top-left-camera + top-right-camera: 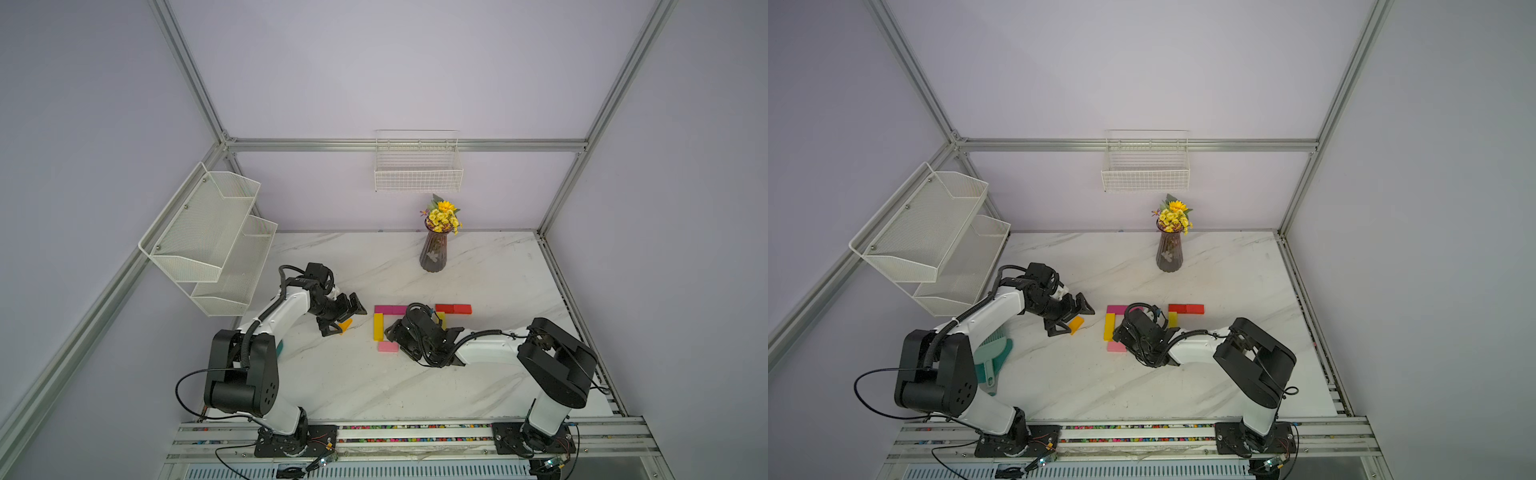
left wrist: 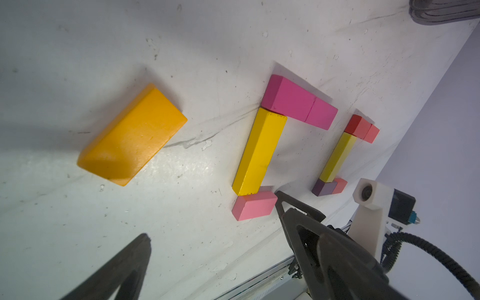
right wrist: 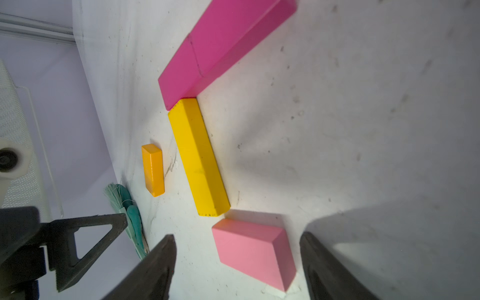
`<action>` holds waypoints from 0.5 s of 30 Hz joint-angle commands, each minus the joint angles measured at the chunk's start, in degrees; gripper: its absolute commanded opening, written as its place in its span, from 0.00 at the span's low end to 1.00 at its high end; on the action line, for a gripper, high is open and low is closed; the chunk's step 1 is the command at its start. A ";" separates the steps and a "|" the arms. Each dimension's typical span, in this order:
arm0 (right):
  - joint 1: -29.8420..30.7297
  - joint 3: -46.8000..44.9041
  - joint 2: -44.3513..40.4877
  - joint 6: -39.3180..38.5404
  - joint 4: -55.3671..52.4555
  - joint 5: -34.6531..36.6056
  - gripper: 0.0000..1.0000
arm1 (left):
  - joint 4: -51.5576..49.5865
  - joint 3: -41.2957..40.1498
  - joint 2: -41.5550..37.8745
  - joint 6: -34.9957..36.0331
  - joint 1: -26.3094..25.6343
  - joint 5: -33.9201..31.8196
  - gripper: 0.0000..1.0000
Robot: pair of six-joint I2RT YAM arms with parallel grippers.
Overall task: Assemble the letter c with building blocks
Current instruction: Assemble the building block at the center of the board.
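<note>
In a top view my left claw [image 1: 347, 319] hung wide open just above the orange block [image 1: 345, 325], which lay alone on the marble surface [image 1: 374, 386], off to my left of the other building blocks. My right claw [image 1: 394, 340] reached low over the pink block [image 1: 387, 346], which sat at the near end of the long yellow block [image 1: 378, 326]. Two magenta blocks [image 1: 390, 309] ran rightward from that block's far end, and two red blocks [image 1: 453, 308] lay farther right, past my wrist. In a top view a teal brush [image 1: 994, 357] showed beside my left arm, and a vase of flowers [image 1: 1169, 253] stood at the back of the surface. From my left wrist the orange block [image 2: 132, 135] lay flat ahead of my spread fingers [image 2: 124, 270], touching neither. Beyond it the magenta blocks [image 2: 298, 102] met the long yellow block [image 2: 259, 152] at a corner, and the pink block [image 2: 254, 205] lay just beside its opposite end; I could not tell whether they touched. Farther off, a second yellow block [image 2: 337, 157] had the red blocks [image 2: 362, 128] at one end and a purple block [image 2: 324, 188] at the other. From my right wrist the pink block [image 3: 254, 252] lay askew between the fingers of my right claw [image 3: 237, 235], with bare surface showing on both sides, so that claw stood fairly wide and gripped nothing.
</note>
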 commanded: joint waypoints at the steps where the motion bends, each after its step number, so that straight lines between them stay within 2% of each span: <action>1: -0.06 1.17 2.25 -0.39 -1.44 -0.71 0.77 | -0.07 1.38 -0.73 0.48 0.32 0.45 1.00; 15: -0.03 3.20 4.20 0.01 -0.79 -1.23 0.77 | 0.28 1.95 0.59 0.80 0.34 0.98 1.00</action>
